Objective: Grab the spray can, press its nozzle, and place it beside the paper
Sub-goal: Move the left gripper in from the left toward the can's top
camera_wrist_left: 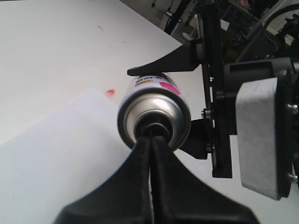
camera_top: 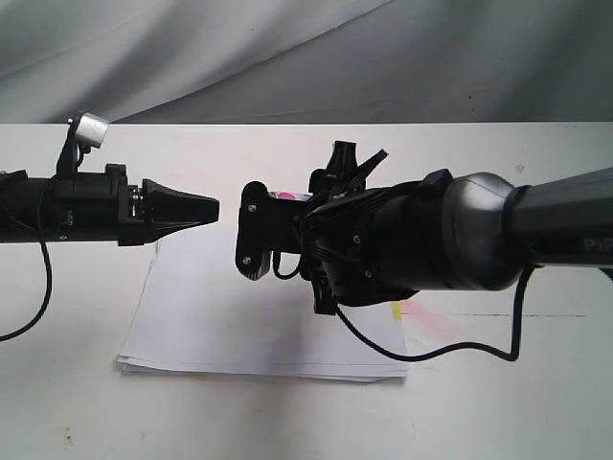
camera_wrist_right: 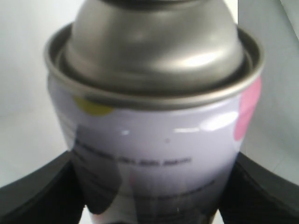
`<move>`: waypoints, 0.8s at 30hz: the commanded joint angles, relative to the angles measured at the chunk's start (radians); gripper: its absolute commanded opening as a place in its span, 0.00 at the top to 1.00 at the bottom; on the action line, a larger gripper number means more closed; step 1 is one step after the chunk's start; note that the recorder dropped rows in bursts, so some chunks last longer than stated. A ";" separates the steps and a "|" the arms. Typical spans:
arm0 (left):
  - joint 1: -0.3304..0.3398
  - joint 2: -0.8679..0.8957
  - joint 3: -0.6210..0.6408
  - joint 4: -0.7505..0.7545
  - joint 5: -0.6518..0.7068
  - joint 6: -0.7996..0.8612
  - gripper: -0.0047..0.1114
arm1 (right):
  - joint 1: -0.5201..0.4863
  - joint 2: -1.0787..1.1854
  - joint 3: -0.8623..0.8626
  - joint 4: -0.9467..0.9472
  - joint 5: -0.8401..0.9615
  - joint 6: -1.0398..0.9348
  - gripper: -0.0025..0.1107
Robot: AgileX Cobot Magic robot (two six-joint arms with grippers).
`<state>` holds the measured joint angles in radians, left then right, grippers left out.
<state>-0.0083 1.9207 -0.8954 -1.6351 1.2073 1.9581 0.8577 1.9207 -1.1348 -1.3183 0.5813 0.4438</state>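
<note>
The spray can (camera_wrist_right: pixel 154 140) is held off the table, lying sideways, with my right gripper (camera_wrist_right: pixel 149 191) shut on its white label. Only a pink-marked sliver of the can (camera_top: pixel 285 196) shows behind the right gripper (camera_top: pixel 257 228) in the exterior view. Seen from the left wrist, the silver domed top (camera_wrist_left: pixel 154 105) faces the camera. My left gripper (camera_wrist_left: pixel 150 136) is shut, and its joined tips point at the black nozzle (camera_wrist_left: pixel 158 126) at the dome's centre. The paper (camera_top: pixel 239 321) lies on the table below both grippers, with its yellow tab (camera_top: pixel 397 310) at the right edge.
The white table (camera_top: pixel 536 402) stretches round the paper (camera_wrist_left: pixel 51 158). A black cable (camera_top: pixel 431 353) hangs from the right arm onto the table. A small silver cylinder (camera_top: pixel 92 127) is mounted on the left arm. Grey cloth (camera_top: pixel 287 57) hangs behind.
</note>
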 commanded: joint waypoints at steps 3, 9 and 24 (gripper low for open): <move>-0.040 0.001 -0.006 -0.055 -0.001 0.024 0.96 | 0.001 -0.019 -0.002 -0.028 0.008 0.005 0.98; -0.067 0.001 -0.006 -0.057 -0.027 0.038 0.96 | 0.001 -0.019 -0.002 -0.028 0.008 0.005 0.98; -0.067 0.001 -0.061 -0.029 -0.079 0.014 0.96 | 0.001 -0.019 -0.002 -0.028 0.008 0.005 0.98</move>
<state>-0.0700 1.9207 -0.9342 -1.6786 1.1282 1.9891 0.8577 1.9207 -1.1348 -1.3183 0.5813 0.4438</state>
